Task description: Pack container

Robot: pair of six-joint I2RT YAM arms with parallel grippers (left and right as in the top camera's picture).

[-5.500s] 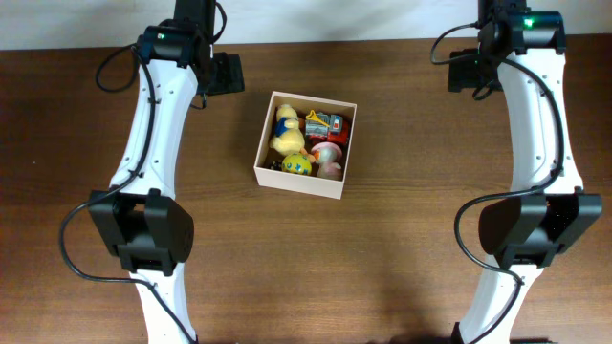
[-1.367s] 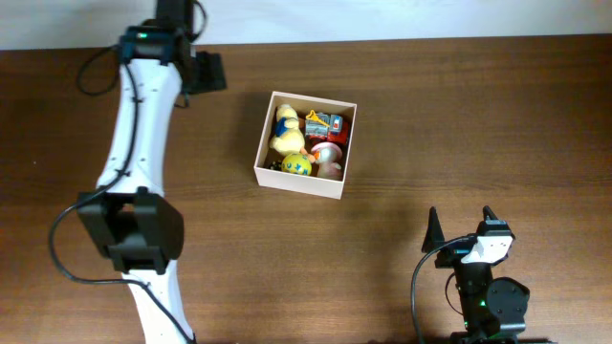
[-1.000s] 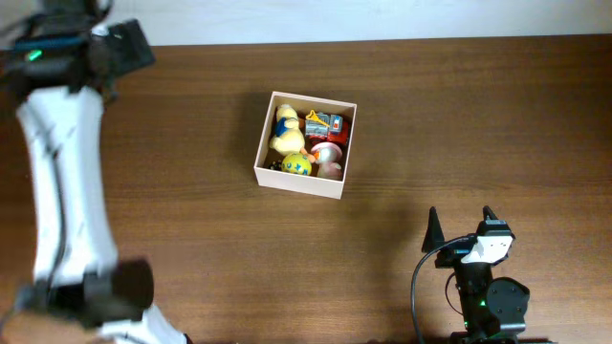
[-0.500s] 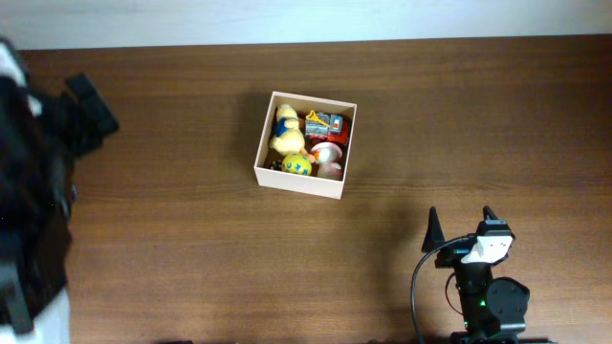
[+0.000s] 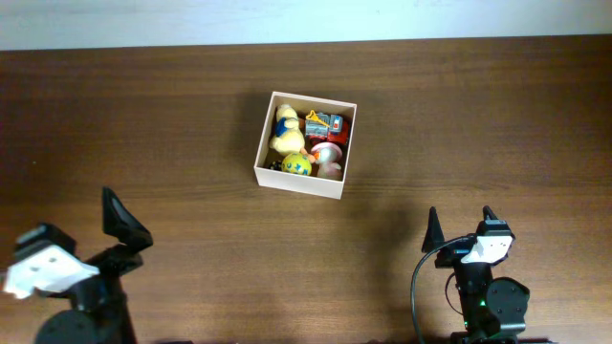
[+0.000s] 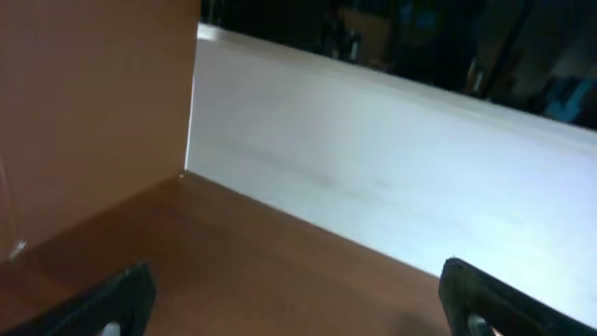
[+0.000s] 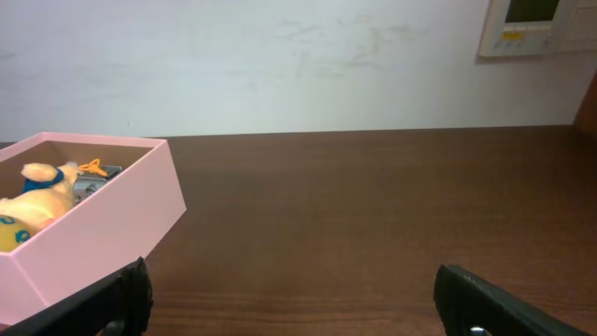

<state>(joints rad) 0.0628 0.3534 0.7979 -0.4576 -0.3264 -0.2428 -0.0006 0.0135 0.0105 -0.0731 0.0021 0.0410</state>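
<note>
- Packing looks abt done: the container [image 5: 298, 182] sits on the counter [image 5: 478, 115], at 12 o'clock from the middle of the top view, w/ toys inside.
- In it: a yellow duck [image 5: 286, 129] at the box's 10 o'clock, a red toy [image 5: 327, 123] at 2 o'clock, a yellow ball [image 5: 297, 164] at 7 o'clock & a pink-white toy [image 5: 328, 156] at 5 o'clock.
- No toy lies loose on the counter in any view, so I think nothing is left to put in. No lid in sight either.
- L tool [image 6: 297, 313]: low at 7 o'clock in the top view, a bit blurry there. Its two fingers are wide apart, w/ nothing btw them, touching nothing. Its cam sees only counter & wall.
- R tool [image 5: 461, 229]: low at 5 o'clock, well apart from the container. Fingers spread wide, empty, touching nothing. Its cam sees the container off at 9 o'clock.
- Both are far from the box, so prob. only resting is left.
</note>
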